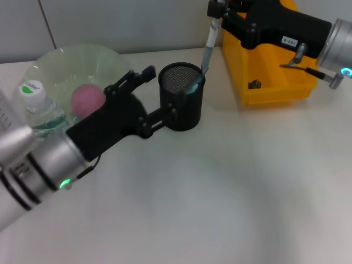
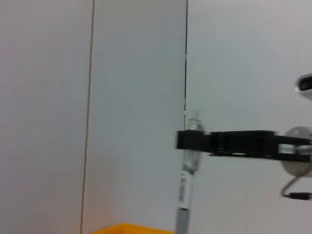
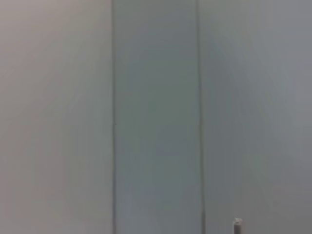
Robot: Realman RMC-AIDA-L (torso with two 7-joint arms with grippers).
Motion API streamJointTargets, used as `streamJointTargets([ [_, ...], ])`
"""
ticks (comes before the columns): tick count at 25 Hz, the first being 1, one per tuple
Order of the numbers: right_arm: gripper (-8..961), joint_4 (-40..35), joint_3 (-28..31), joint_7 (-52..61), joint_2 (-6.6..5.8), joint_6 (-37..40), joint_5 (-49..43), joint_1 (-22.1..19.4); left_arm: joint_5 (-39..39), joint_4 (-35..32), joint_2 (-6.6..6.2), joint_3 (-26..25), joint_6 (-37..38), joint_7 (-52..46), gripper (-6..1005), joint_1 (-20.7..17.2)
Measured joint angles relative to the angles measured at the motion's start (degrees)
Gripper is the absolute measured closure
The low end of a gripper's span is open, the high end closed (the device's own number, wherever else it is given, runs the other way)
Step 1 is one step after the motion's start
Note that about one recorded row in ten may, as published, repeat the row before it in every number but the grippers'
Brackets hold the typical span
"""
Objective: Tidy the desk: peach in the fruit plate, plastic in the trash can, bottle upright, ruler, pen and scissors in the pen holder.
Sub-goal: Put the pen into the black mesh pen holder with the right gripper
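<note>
My right gripper (image 1: 215,15) is shut on the top of the pen (image 1: 209,47) and holds it nearly upright, with its lower end inside the pen holder (image 1: 181,113). The left wrist view shows the same grip on the pen (image 2: 187,180). A light blue piece (image 1: 192,86) shows inside the holder's rim. My left gripper (image 1: 159,92) is open at the holder's left side, with its lower finger in the air, clear of the mesh. The peach (image 1: 87,99) lies in the fruit plate (image 1: 82,63). The bottle (image 1: 38,110) stands upright at the far left. The ruler is not in view.
The trash can (image 1: 275,82) stands at the back right under my right arm, with a small dark scrap (image 1: 254,84) in it; its edge shows in the left wrist view (image 2: 126,228). The desk (image 1: 220,192) stretches out in front. The right wrist view shows only wall and the pen tip (image 3: 237,225).
</note>
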State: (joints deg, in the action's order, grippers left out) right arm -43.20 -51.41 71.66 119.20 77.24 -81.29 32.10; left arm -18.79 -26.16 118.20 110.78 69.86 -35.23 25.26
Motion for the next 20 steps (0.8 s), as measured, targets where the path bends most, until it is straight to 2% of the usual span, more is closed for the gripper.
streamJointTargets([
  [3, 818, 1.66, -0.82, -3.57, 0.23, -3.28, 1.60, 1.21, -0.01, -0.04, 0.01, 0.00, 1.72, 1.73, 189, -1.74],
  [9, 802, 6.66, -1.95, -10.25, 0.26, -3.97, 5.57, 3.41, -0.01, 0.22, -0.16, -0.01, 4.76, 1.64, 189, -5.03],
  [14, 788, 12.40, -2.37, -17.22, 0.41, -4.34, 7.71, 5.82, -0.01, 0.53, -0.40, -0.05, 6.30, 1.20, 189, -5.66],
  [20, 771, 14.95, -3.72, -20.64, 0.31, -8.98, 8.15, 6.74, -0.07, 0.76, -0.64, 0.00, 6.48, 0.78, 189, -5.67],
])
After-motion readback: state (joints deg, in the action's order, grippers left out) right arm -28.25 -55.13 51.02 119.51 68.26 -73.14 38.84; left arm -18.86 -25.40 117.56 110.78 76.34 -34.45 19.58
